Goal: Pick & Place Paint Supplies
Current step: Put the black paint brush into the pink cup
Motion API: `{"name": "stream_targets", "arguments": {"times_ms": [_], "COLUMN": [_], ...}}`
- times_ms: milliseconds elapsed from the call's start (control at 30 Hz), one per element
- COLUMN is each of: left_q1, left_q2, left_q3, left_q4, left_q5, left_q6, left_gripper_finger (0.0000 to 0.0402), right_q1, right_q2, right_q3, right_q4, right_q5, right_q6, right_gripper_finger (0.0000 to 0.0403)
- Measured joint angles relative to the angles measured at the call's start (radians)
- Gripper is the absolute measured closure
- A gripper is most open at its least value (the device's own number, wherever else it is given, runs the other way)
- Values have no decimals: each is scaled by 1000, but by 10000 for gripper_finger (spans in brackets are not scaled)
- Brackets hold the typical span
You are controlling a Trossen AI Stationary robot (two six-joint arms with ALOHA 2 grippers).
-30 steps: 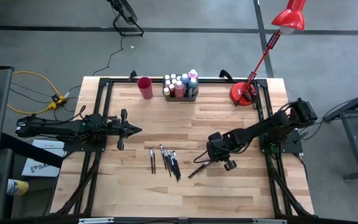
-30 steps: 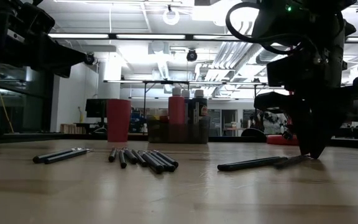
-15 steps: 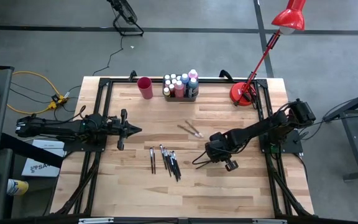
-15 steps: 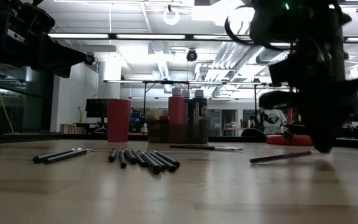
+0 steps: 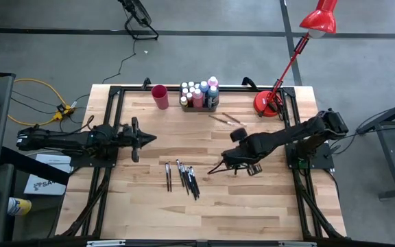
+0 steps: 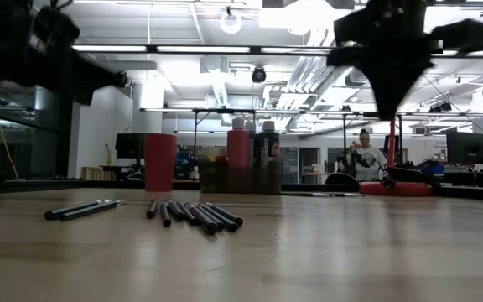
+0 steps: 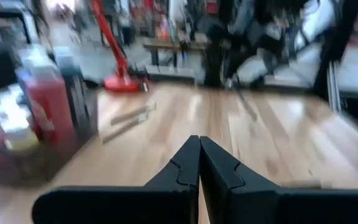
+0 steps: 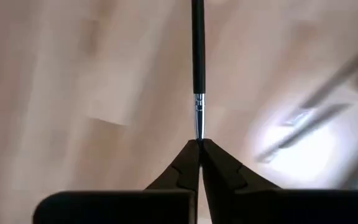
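A row of dark brushes [image 5: 182, 176] lies on the near middle of the table [image 5: 266, 213]. Just beyond, the right gripper [image 5: 226, 162] hangs above the wood, clenched on the bristle end of one brush [image 8: 197, 50]. The left gripper [image 5: 151, 140] waits at the left side, fingers pressed together on nothing. Farther back, two brushes [image 5: 225, 120] lie loose near the paint bottles [image 5: 199, 95] in their tray [image 5: 199, 108], beside a red cup [image 5: 160, 97].
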State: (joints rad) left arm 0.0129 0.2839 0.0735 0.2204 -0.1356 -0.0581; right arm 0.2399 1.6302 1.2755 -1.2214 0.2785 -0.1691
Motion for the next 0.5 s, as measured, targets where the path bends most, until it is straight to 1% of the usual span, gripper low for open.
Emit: {"name": "stream_targets", "arguments": {"times_ms": [100, 200, 267, 367, 500], "left_q1": [0, 0, 0, 0, 0], "left_q2": [22, 65, 106, 181, 297], "left_q3": [38, 80, 114, 177, 283], "left_q4": [16, 16, 16, 16, 9], "left_q5": [-5, -4, 0, 2, -11], "left_q6": [-3, -3, -21, -52, -114], "left_gripper_finger": [398, 397, 388, 350, 270], "right_q1": [-3, -4, -5, -12, -26], "right_q2": [0, -1, -1, -2, -2], "right_q3": [49, 78, 85, 91, 91], "right_q4": [-62, -52, -42, 37, 200], "right_q5": [149, 282, 379, 495, 635], "right_q6": [-59, -166, -261, -415, -611], "right_gripper_finger": [399, 399, 399, 399, 399]}}
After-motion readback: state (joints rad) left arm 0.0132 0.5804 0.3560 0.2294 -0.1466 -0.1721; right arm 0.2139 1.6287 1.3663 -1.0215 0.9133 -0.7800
